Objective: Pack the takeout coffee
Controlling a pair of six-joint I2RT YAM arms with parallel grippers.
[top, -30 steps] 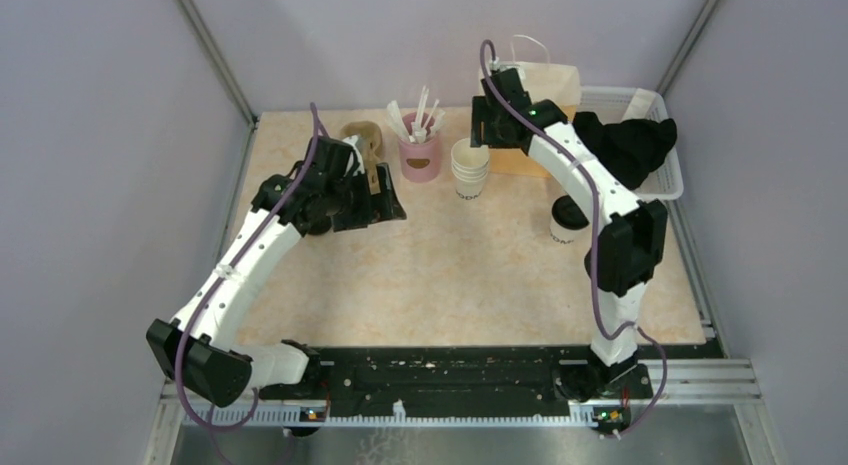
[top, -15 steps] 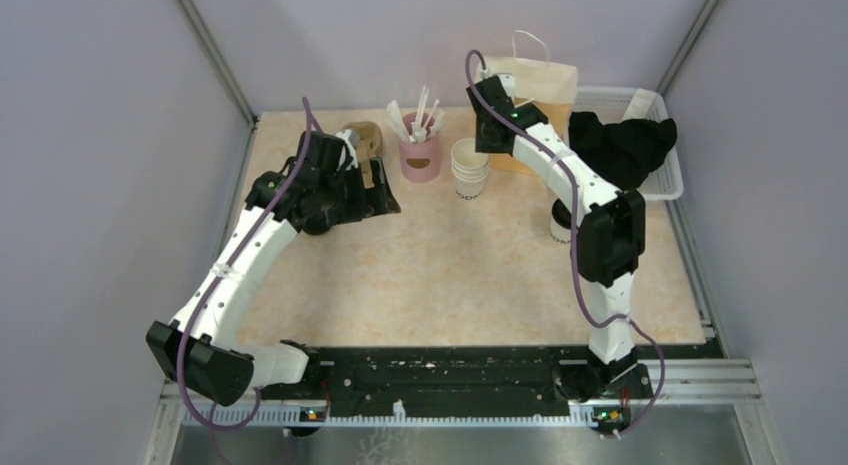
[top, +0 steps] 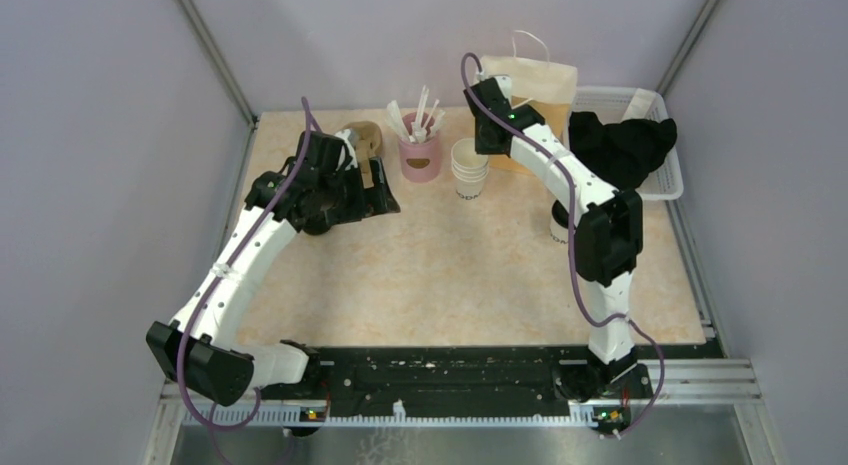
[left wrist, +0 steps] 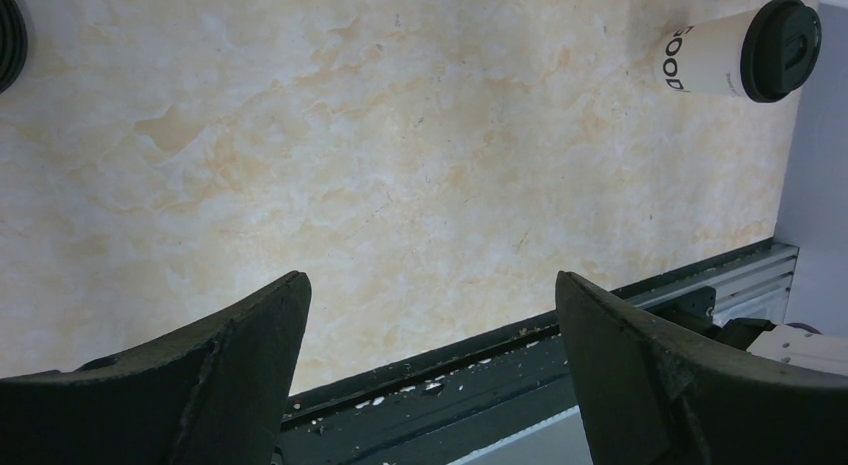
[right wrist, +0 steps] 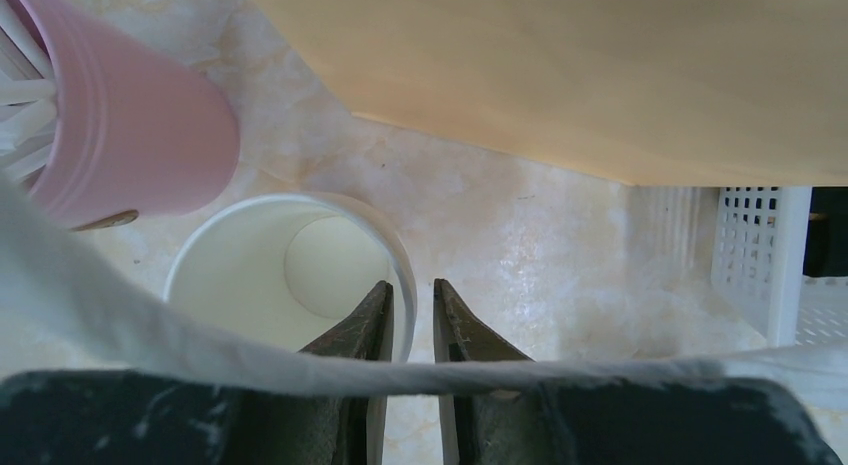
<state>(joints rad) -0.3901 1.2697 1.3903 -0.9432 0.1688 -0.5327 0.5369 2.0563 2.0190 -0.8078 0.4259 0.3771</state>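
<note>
White paper cup with dark lettering and a round black plastic lid (left wrist: 715, 65) stands upright on the marbled beige table (top: 450, 275), just beside the right arm's elbow; only one such cup shows. It lies back toward the bases from the right gripper (right wrist: 410, 290), which hangs by the tan paper bag (top: 545, 85). Those jaws are nearly together, and whether they pinch the white strap (right wrist: 150, 330) crossing them cannot be told. The left gripper (left wrist: 430, 280) gapes empty, well apart from the cup, so the right arm looks nearer.
</note>
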